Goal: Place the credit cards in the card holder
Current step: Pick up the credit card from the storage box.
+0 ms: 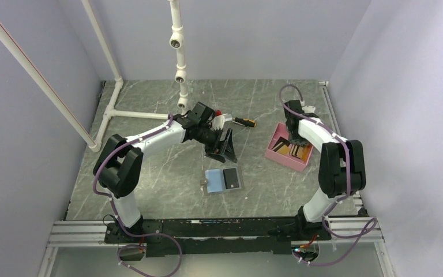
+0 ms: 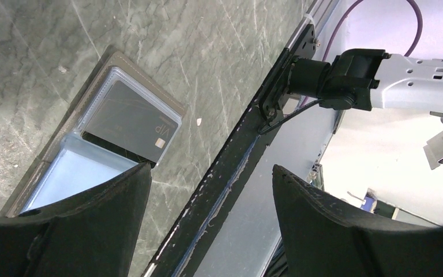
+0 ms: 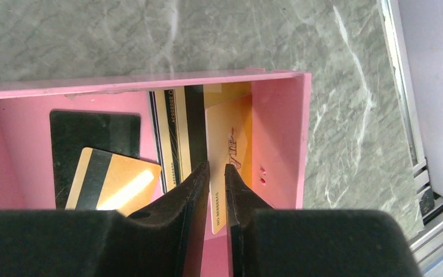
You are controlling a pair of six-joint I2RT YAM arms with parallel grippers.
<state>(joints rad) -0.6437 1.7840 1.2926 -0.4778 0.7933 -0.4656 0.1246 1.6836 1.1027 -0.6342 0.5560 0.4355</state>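
Observation:
The card holder [image 1: 224,180] lies open on the table, light blue inside, with a dark grey card [image 1: 231,178] in its pocket. In the left wrist view the holder [image 2: 63,173] and that dark VIP card [image 2: 130,121] show below my left fingers. My left gripper [image 1: 226,151] [image 2: 210,170] is open and empty, above and behind the holder. My right gripper [image 1: 293,144] [image 3: 217,167] reaches into the pink tray [image 1: 272,144] [image 3: 277,138], its fingers closed on the edge of a tan credit card [image 3: 228,135]. Other cards lie in the tray: a black one [image 3: 92,133], an orange striped one [image 3: 112,184] and overlapping striped ones lying flat [image 3: 179,133].
A screwdriver with an orange and black handle [image 1: 243,122] lies behind the left gripper. A white pipe frame [image 1: 179,57] stands at the back left. The black rail [image 1: 219,228] runs along the near edge. Walls close in both sides.

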